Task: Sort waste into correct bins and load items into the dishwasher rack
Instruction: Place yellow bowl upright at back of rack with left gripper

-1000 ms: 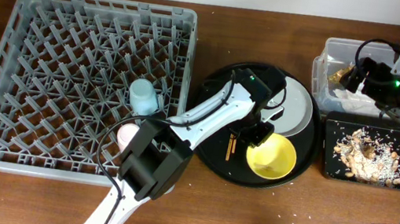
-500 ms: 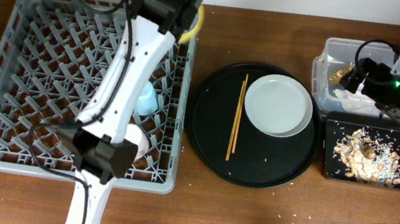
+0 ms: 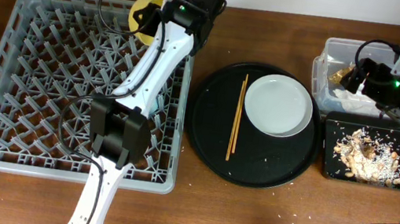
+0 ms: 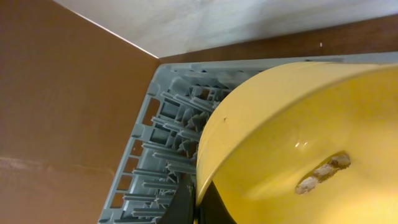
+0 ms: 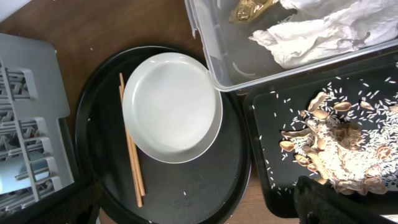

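Two items, plate [image 3: 278,105] and chopsticks [image 3: 236,117], lay unloaded well right of the left gripper [image 3: 157,17], which pinched the yellow bowl [image 3: 139,19] over the far rim of the dishwasher rack [image 3: 32,63]; napkin [image 5: 323,31] and wrapper [image 5: 336,146] sat binned under the spread right gripper [image 5: 199,208], scraps on the black tray beside them.

— The bowl [image 4: 298,143] looks like glossy yellow plastic, and the rack [image 3: 46,81] is matt grey plastic.
— The tub [image 5: 208,56] is clear plastic, the napkin [image 5: 317,31] crumpled paper. Bare wood for the chopsticks [image 3: 237,118], a smooth plate [image 5: 171,106], a brown wood-grain worktop [image 3: 247,222].
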